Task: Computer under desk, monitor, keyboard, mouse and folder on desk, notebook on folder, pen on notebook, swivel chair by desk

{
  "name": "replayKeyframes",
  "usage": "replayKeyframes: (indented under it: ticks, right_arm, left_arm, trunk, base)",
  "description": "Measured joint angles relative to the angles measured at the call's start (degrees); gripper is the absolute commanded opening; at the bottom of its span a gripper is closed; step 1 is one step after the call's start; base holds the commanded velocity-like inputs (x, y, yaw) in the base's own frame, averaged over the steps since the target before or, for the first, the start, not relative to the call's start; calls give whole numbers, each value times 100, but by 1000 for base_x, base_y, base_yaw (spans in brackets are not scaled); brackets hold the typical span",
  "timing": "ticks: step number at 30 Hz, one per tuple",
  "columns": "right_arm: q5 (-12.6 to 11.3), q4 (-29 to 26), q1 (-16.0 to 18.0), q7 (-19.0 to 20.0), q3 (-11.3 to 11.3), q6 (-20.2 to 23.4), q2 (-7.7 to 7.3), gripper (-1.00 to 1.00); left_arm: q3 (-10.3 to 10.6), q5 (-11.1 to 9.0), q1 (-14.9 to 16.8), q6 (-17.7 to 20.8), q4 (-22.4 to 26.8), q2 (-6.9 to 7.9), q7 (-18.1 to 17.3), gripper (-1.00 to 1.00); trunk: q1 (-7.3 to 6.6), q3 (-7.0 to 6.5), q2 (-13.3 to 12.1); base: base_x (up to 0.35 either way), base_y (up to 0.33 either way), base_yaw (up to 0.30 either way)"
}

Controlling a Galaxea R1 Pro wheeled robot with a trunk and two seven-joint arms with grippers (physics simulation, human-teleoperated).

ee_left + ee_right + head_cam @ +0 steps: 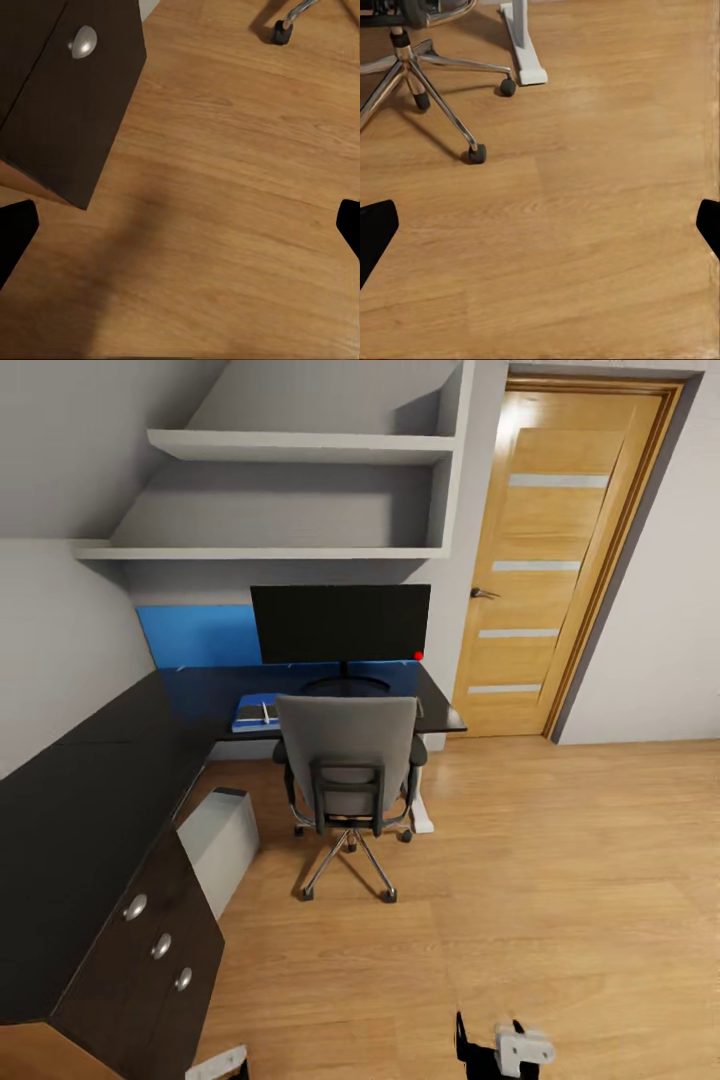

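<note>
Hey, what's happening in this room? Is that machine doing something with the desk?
Nothing is being handled at this moment. The robot stands back on the wooden floor, both grippers open and empty: the left gripper near the drawer unit, the right gripper over bare floor. Ahead, the swivel chair sits at the desk, the monitor stands on top, a folder lies on the desk, and the computer is underneath.

chair blocks the desk front; open floor to the right

the swivel chair (350,770) stands pushed against the desk (90,810), its back in front of the monitor (340,622) and folder (257,712). the computer (222,840) fills the gap under the desk beside the drawer unit (150,950). the wooden floor (560,880) is bare up to the door (545,560).
</note>
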State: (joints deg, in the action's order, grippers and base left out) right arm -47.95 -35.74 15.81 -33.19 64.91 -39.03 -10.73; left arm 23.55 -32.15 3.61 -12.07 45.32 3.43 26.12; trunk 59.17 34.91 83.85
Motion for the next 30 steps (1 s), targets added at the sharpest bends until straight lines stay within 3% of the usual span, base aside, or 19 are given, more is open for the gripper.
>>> replayKeyframes:
  ticks: [4, 5, 10, 11, 13, 15, 16, 23, 30]
  right_arm:
    - [-7, 691, -86, 15, 72, -415, 260, 100]
    - [-13, 1031, -126, 22, 87, -592, 405, 100]
    - [-28, 1888, -196, 33, 104, -998, 790, 100]
    - [-40, 2168, -208, 35, 107, -1143, 922, 100]
    - [-46, 2398, -216, 36, 110, -1258, 1034, 100]
    - [-64, 2662, -248, 39, 108, -1376, 1168, 100]
    - [-79, 2794, -325, 40, 96, -1427, 1227, 100]
    - [-77, 3044, -445, 114, 94, -1303, 1255, 100]
    - [-80, 3215, -893, 414, 82, -1263, 1230, 100]
  left_arm:
    - [19, 4, -78, -321, -288, -8, -5, 100]
    - [55, 2, -97, -443, -453, -11, -8, 100]
    - [172, -4, -119, -800, -887, -15, -13, 100]
    - [206, -11, -123, -974, -1055, -18, -15, 100]
    - [235, -15, -125, -1150, -1234, -21, -17, 100]
    - [263, -26, -128, -1380, -1558, -34, -10, 100]
    - [271, -46, -130, -1495, -1965, -47, 7, 100]
    - [288, -37, -128, -1550, -2292, -56, 18, 100]
    - [287, -24, -128, -1641, -2662, -92, -11, 100]
  trunk:
    - [-88, -72, -161]
    - [-110, -90, -201]
    - [-220, -180, -401]
    - [-242, -198, -441]
    - [-286, -234, -521]
    - [-329, -270, -601]
    - [-352, -287, -642]
    - [-505, -414, -922]
    - [-659, -539, -1203]
  base:
    - [-4, 0, 0]
    - [-2, 0, 0]
    - [-1, 0, 0]
    - [0, 0, 0]
    - [0, 0, 0]
    - [0, 0, 0]
    - [0, 0, 0]
    - [0, 0, 0]
    - [0, 0, 0]
